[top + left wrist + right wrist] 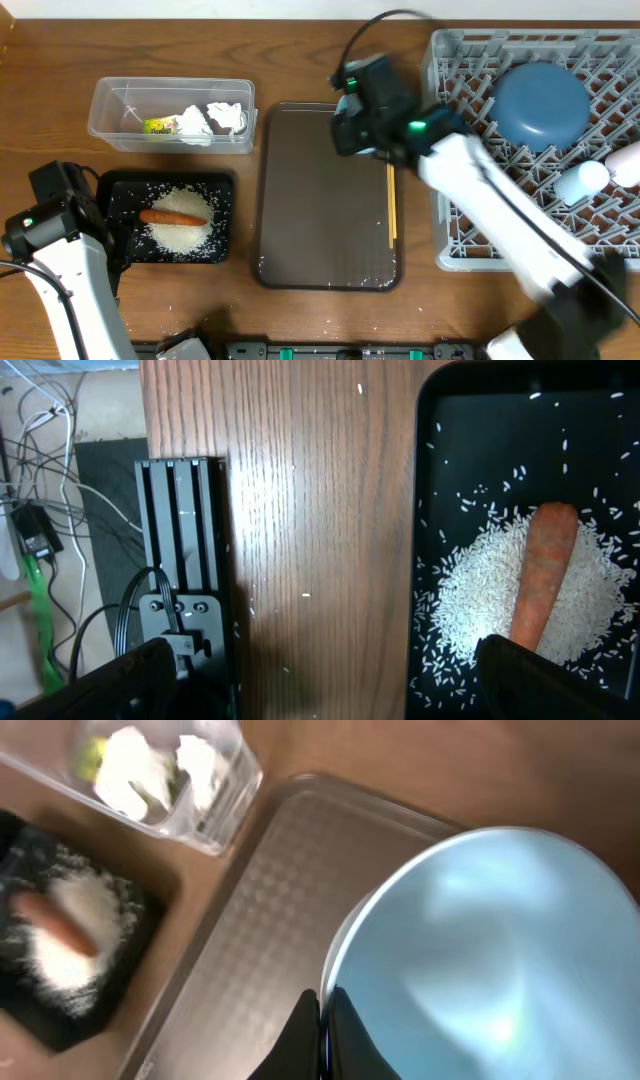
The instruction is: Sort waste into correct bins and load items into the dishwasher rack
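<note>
My right gripper point(350, 120) point(322, 1020) is shut on the rim of the light-blue bowl point(480, 950) and holds it above the brown serving tray point(320, 200). The chopsticks point(391, 205) lie on that tray's right side. The dark-blue dish point(540, 105) and white cup point(582, 182) sit in the grey rack point(455, 250). The black tray point(120, 182) point(425, 510) holds rice point(185, 238) point(480, 600) and the carrot point(172, 216) point(540, 580). The clear tub point(100, 110) holds tissues point(215, 120) and the wrapper point(158, 126). My left gripper point(75, 190) point(325, 690) is open and empty, left of the black tray.
The brown serving tray point(260, 920) lies between the bins and the rack. Loose rice grains lie on the wood below the black tray point(165, 310). A black bracket and cables point(180, 560) hang at the table's front edge.
</note>
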`<act>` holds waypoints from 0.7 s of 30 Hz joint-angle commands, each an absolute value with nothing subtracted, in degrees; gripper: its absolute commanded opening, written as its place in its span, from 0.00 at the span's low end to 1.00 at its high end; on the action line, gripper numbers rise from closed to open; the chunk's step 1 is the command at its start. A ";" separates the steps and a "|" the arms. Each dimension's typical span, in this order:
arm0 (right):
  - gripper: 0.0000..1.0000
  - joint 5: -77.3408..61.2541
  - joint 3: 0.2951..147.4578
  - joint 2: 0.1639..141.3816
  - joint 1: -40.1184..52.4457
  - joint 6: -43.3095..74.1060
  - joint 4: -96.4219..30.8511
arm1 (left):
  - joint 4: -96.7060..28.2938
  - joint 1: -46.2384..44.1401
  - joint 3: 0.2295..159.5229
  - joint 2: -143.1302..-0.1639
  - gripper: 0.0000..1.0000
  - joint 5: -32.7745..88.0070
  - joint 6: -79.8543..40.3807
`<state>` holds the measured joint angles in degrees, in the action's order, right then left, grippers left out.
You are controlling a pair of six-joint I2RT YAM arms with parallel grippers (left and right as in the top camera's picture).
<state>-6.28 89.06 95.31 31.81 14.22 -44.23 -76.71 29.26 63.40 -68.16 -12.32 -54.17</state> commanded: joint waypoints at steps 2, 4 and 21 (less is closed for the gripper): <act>0.01 -6.44 89.93 86.83 24.27 16.78 -53.34 | -77.06 29.61 63.44 -68.45 0.98 -12.64 -54.11; 0.01 -7.57 89.82 84.44 20.12 16.71 -58.87 | -77.08 29.61 63.44 -68.45 0.98 -12.64 -54.11; 0.01 -55.31 71.90 82.08 -21.71 -4.43 -58.06 | -77.08 29.61 63.44 -68.42 0.98 -12.64 -54.11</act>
